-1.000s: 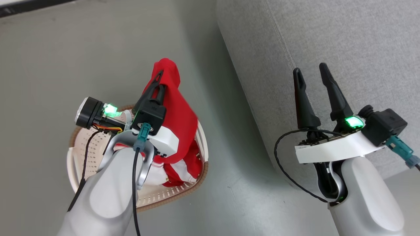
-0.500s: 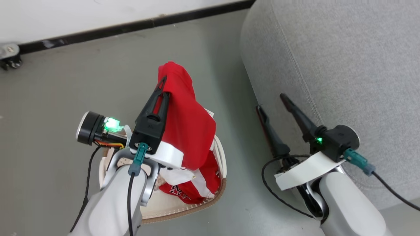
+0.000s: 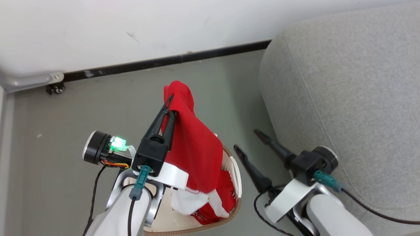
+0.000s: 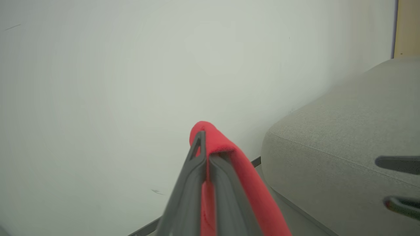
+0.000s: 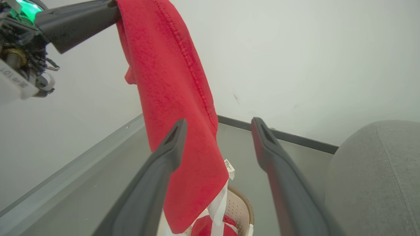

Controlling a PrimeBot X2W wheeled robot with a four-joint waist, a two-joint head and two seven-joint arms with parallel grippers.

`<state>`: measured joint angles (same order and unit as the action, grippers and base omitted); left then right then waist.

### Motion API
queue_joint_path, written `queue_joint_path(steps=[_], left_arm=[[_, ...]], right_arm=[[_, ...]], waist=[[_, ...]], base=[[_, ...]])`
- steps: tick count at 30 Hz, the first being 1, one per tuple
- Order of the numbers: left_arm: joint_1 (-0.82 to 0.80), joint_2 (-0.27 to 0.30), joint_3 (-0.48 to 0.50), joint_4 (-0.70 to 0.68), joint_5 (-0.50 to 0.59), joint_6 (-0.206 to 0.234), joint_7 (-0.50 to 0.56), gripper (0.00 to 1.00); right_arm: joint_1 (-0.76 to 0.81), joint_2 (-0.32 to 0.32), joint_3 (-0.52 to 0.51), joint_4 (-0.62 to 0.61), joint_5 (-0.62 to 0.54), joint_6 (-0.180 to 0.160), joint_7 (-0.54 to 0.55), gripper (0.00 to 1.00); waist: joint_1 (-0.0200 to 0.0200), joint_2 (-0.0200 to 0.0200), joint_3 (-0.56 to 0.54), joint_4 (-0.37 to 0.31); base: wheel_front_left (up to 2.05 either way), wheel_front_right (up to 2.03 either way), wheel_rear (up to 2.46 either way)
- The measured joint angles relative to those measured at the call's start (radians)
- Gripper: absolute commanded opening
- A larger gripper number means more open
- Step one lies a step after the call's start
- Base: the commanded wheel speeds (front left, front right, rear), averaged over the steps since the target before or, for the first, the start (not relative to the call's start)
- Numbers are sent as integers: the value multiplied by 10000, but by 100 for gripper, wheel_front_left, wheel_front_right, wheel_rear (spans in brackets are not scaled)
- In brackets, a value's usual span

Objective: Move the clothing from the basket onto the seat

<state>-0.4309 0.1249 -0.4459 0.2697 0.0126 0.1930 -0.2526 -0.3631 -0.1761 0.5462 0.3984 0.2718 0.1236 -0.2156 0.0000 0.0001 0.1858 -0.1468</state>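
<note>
Soft, even light, no glare.
Close to the lens the left gripper and the red cloth in its jaws blur; beyond the jaws the wall is a pale wash, and the floor darkens beside the seat.

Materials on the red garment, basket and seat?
Red garment: soft matte knit, likely fleece or cotton; it drapes limp, with a stitched hem in the right wrist view.
Basket: cream moulded plastic, perforated wall; brown rim, maybe textured.
Seat: grey woven upholstery, matte, visible seam.
</note>
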Motion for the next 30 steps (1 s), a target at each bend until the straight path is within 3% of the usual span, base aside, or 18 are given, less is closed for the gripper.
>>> queue_joint_path(steps=[10,30], left_arm=[[224,48,-215,-556,0,-90,0,0],[649,-44,-476,-1233,-96,-186,734,0]], right_arm=[[305,-445,1037,-25,301,0,397,100],[786,-508,2251,-374,692,0,708,100]], waist=[[0,0,-915,449],[0,0,-2203,1152]], base=[[0,0,0],[0,0,0]])
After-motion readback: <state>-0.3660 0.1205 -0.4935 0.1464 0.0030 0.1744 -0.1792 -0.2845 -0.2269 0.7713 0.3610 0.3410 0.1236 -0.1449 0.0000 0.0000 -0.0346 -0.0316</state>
